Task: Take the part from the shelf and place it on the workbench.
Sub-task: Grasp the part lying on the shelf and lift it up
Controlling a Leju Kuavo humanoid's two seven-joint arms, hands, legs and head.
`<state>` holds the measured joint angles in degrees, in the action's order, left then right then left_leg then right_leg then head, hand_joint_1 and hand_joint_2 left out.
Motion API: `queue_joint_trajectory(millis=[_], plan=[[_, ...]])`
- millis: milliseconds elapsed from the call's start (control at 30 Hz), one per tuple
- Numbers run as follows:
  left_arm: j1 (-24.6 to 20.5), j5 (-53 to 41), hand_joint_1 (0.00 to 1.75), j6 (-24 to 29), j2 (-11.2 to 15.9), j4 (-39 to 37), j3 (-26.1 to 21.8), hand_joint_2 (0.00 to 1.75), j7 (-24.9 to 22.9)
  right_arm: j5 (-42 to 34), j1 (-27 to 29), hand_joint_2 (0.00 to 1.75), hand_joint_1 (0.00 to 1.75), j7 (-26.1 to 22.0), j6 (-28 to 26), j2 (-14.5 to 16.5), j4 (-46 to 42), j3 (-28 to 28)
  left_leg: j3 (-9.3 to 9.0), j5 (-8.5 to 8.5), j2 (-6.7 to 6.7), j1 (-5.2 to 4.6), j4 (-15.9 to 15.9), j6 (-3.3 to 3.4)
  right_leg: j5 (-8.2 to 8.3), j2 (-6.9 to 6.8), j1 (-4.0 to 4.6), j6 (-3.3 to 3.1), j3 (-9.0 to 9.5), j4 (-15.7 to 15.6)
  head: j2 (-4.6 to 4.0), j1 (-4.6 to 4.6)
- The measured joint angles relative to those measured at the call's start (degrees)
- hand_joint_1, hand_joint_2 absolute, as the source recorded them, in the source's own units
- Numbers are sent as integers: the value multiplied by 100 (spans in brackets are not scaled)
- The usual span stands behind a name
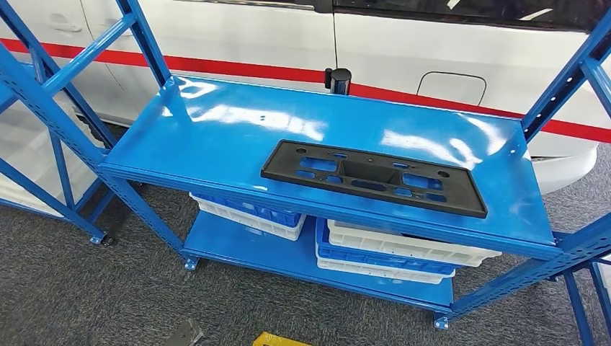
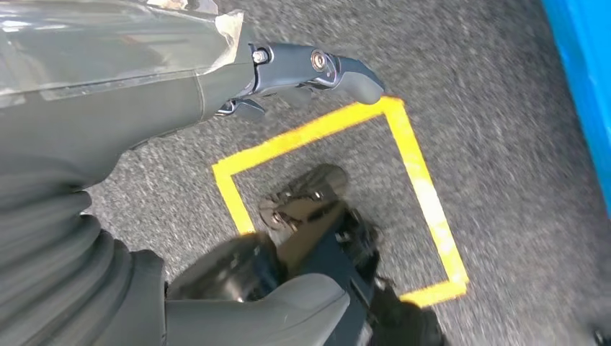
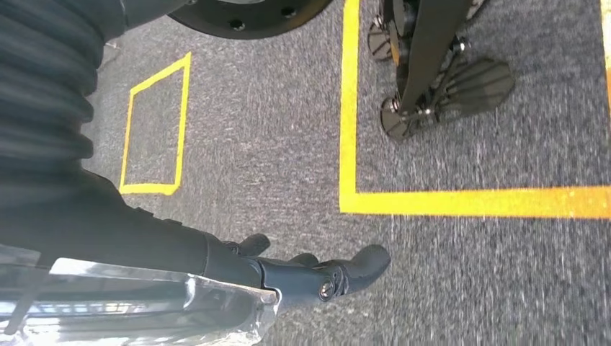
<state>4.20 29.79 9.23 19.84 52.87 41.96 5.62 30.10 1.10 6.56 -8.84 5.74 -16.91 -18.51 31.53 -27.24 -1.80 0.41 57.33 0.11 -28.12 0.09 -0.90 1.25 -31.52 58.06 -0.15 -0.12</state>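
1. The left hand (image 2: 317, 72) hangs over the grey carpet (image 2: 490, 94). It holds nothing. Its dark fingers stick out straight, a little apart.
2. The right hand (image 3: 317, 277) also hangs over the carpet with nothing in it. Its dark fingers reach out, loosely spread.
3. Both hands have a thick grey thumb and a ribbed grey cover behind them.
4. The carpet is rough and speckled. Yellow tape lines (image 3: 461, 202) make square boxes on it.
5. The part (image 1: 371, 176) is a long, flat, black plastic plate with many holes cut in it. It lies flat on the top board of the shelf (image 1: 216, 130), near the front edge and toward the right.
6. The shelf is shiny blue metal with slanted bars at its sides.
7. Blue and white plastic bins (image 1: 393, 252) sit on the lower board.
8. Behind the shelf stands a white car (image 1: 403, 50) with a red stripe.
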Motion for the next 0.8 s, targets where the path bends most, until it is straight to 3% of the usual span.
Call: queue_joint_trajectory(millis=[400,800], plan=[[58,736,0,721,626,1133,1232,175,243,309,-125,175,0,-963,-434,77,-251,-534,0,0,-2,0,0,0,0,-1,0,0,6,0,0,-1],[424,953,0,1423,1136,2210,1756,175,285,-88,310,175,0,-1566,-686,-67,-2115,-1,2,-1,-2,-1,0,0,0,-1,-1,0,7,0,0,-1]])
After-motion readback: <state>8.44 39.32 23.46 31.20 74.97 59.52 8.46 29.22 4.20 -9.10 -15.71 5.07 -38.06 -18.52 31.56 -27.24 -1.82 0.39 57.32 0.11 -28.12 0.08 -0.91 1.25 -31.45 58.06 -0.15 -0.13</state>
